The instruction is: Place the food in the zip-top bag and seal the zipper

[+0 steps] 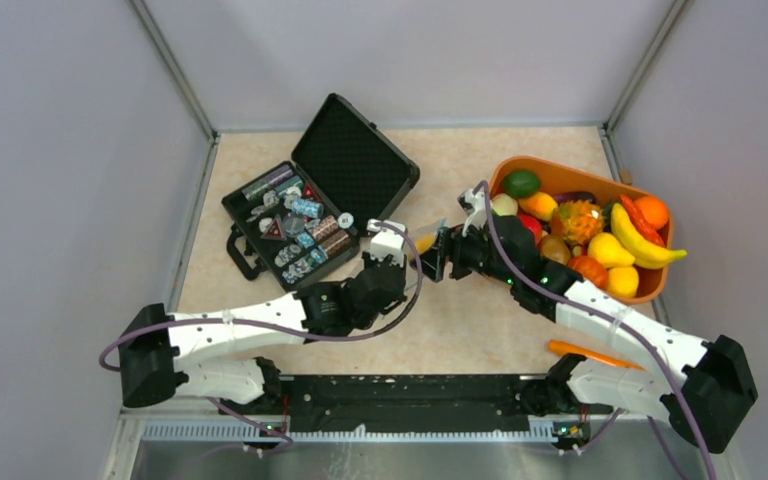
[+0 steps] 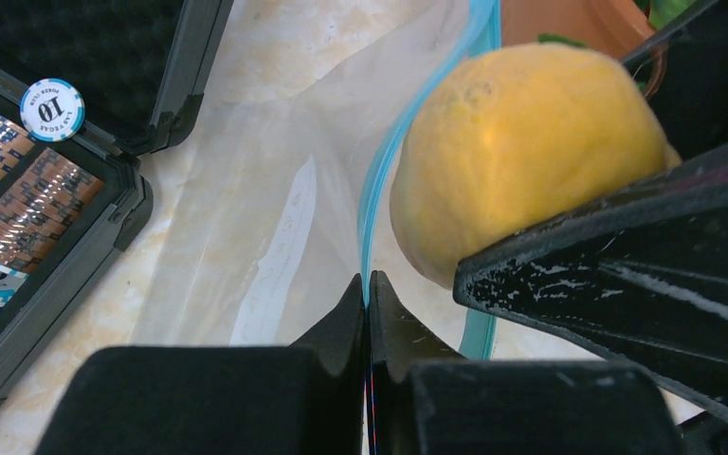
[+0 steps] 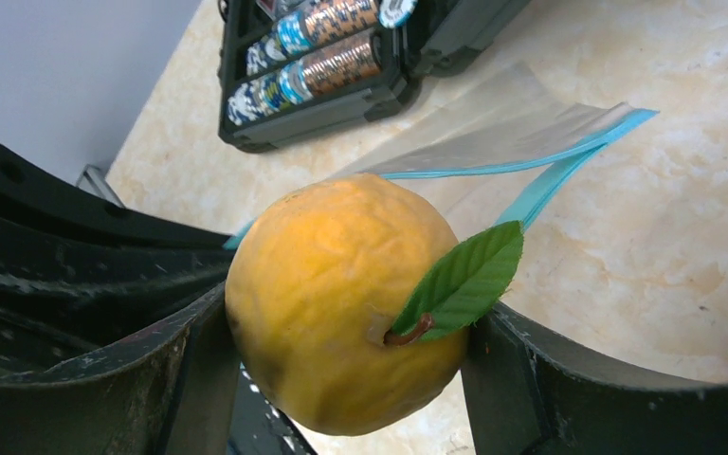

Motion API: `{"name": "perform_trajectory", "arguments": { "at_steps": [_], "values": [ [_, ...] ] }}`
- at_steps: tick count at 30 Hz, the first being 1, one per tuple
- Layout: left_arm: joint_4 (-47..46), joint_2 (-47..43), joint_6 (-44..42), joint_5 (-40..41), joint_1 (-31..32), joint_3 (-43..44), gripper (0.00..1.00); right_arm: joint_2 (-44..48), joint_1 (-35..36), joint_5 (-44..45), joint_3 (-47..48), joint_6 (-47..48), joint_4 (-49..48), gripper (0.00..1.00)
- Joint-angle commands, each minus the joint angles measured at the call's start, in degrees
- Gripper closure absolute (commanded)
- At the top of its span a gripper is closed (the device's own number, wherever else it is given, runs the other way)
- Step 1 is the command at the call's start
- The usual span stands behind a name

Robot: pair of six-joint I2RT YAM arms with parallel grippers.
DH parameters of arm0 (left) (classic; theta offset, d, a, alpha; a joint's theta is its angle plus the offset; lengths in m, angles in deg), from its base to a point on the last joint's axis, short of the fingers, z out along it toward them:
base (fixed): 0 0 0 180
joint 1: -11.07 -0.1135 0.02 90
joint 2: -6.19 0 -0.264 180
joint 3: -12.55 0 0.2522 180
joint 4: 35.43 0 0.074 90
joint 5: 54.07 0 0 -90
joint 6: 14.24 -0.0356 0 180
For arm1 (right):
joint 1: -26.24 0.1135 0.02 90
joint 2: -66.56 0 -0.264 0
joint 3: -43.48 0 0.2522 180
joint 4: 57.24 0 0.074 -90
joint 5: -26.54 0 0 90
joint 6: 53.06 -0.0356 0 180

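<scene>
A clear zip-top bag (image 2: 246, 190) is held up off the table, its teal zipper (image 2: 389, 161) running along the mouth edge. My left gripper (image 2: 368, 284) is shut on that zipper edge, the strip pinched between its tips. My right gripper (image 3: 346, 379) is shut on one piece of the food, a round yellow fruit (image 3: 341, 294) with a green leaf (image 3: 464, 280). The fruit (image 2: 521, 152) hangs just beside the zipper at the bag's mouth (image 3: 493, 123). From above, both grippers meet at mid-table, left (image 1: 407, 250) and right (image 1: 440, 253), with the fruit (image 1: 425, 241) between them.
An open black case (image 1: 310, 215) of poker chips stands behind my left gripper, close to the bag. An orange basket (image 1: 580, 175) heaped with more toy fruit sits at the right. An orange stick (image 1: 590, 354) lies near the right arm's base.
</scene>
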Motion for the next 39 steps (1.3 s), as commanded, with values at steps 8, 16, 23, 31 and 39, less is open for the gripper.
{"name": "perform_trajectory", "arguments": {
  "at_steps": [8, 16, 23, 31, 39],
  "values": [
    [-4.80, -4.47, -1.52, -4.94, -0.99, 2.02, 1.00, -1.11, 1.83, 6.20, 0.62, 5.91, -0.14, 0.75],
    [-4.28, -3.33, -2.07, -9.39, -1.17, 3.20, 1.00, -1.20, 4.88, 9.56, 1.39, 10.22, -4.61, 0.71],
    [-3.94, -5.06, -0.59, -8.99, -1.24, 2.38, 1.00, -1.27, 4.87, 18.07, 1.23, 1.76, -4.57, 0.56],
    [-5.56, -8.32, 1.12, -13.64, -4.23, 2.31, 1.00, -3.37, 4.88, 8.32, 6.73, 11.92, 2.92, 0.31],
    [-5.81, -10.18, 5.40, -13.99, -7.69, -0.34, 1.00, -0.08, 4.79, 4.18, 11.95, 11.13, 8.02, 0.12]
  ]
}}
